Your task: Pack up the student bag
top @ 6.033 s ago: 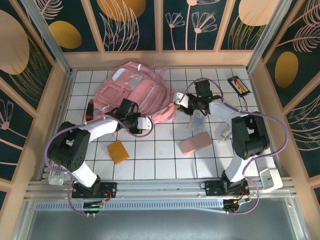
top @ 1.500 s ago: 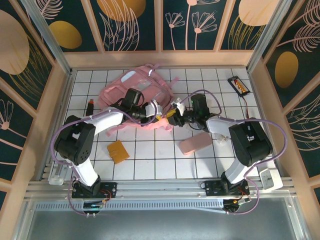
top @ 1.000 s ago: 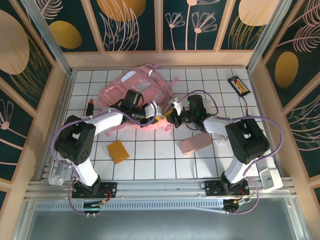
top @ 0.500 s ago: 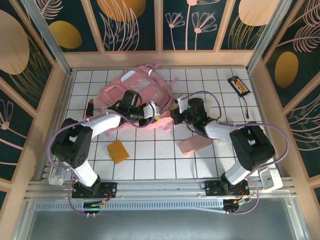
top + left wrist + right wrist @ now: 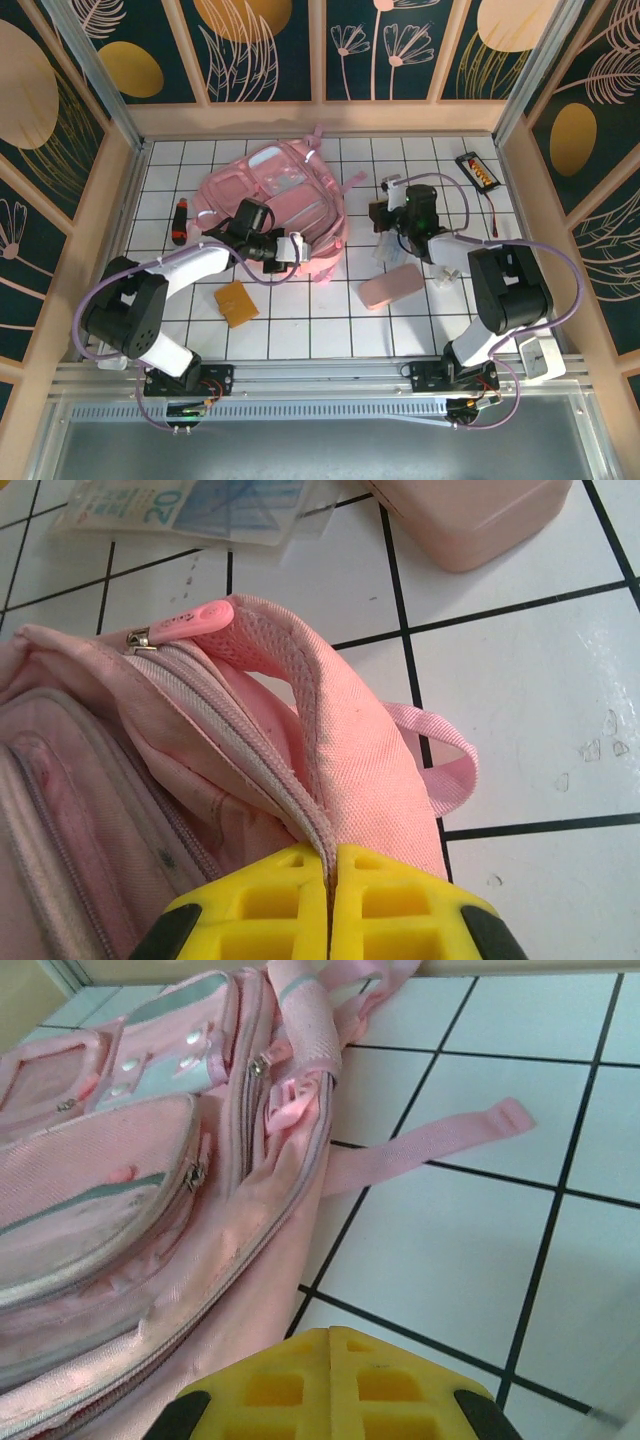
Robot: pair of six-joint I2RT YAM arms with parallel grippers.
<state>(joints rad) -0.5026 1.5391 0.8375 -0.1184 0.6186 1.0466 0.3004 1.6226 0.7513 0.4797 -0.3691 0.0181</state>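
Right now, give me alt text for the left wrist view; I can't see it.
The left hand is shut, pinching the student bag at its zipper edge. A pink zipper pull lies upper left; a pink case and banknotes sit beyond on the tiled table.

one student bag (image 5: 270, 195). right of the bag: one flat pink case (image 5: 392, 287), one clear sleeve of banknotes (image 5: 200, 505), one black-and-orange gadget (image 5: 477, 171). left of the bag: one red-and-black marker (image 5: 178, 221). in front of the bag: one tan pad (image 5: 236, 302). one left end effector (image 5: 330, 865) and one right end effector (image 5: 330, 1338), two in all.
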